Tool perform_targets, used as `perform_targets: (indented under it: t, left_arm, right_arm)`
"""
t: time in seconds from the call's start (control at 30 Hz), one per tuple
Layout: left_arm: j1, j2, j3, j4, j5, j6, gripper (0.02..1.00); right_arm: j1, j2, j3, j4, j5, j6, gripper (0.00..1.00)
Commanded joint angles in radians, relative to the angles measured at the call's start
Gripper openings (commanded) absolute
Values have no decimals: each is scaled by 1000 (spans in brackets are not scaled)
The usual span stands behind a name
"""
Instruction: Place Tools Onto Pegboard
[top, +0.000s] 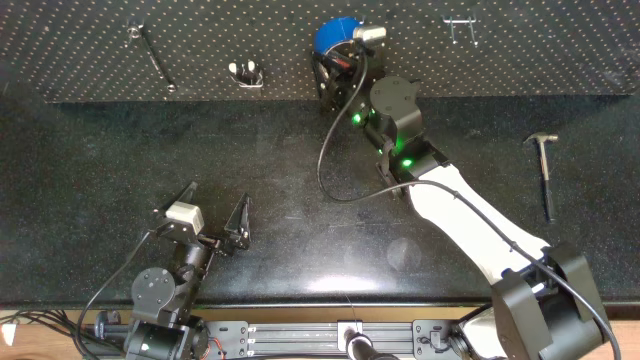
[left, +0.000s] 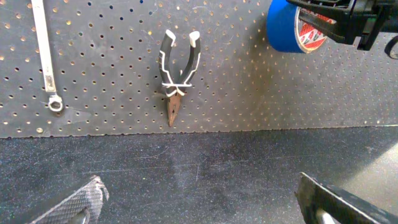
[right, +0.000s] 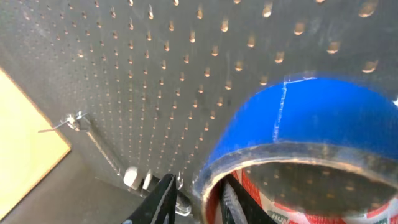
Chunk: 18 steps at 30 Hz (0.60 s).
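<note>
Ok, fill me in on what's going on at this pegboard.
The right gripper is letting go of a blue tape roll on the pegboard, its fingers still around the roll's wall. A wrench and pliers already hang on the board. A hammer lies on the table, not yet hung, and a hook on the board is bare. The left gripper sits open over the table near its base.

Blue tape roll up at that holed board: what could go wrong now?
The right gripper is letting go of the thin wall of the tape roll, so the roll might slip and drop. Held this close against the pegboard, it could also scrape the board or miss its peg.
</note>
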Motion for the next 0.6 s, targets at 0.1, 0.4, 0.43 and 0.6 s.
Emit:
perform_targets:
  t: [0.1, 0.4, 0.43, 0.6]
  left_arm:
    - [-3, -8, -2, -5, 14, -9, 993]
    - [-3, -8, -2, -5, 14, -9, 993]
    - [-3, -8, -2, -5, 14, -9, 993]
    - [-3, -8, -2, -5, 14, -9, 993]
  right_arm:
    - [-77, -294, 19, -472, -209, 30, 266]
    - [-695, -446, 14, -1478, 113, -392, 641]
    - [-824, -360, 14, -1468, 134, -487, 750]
    - [-1019, -101, 14, -1470, 342, -1029, 945]
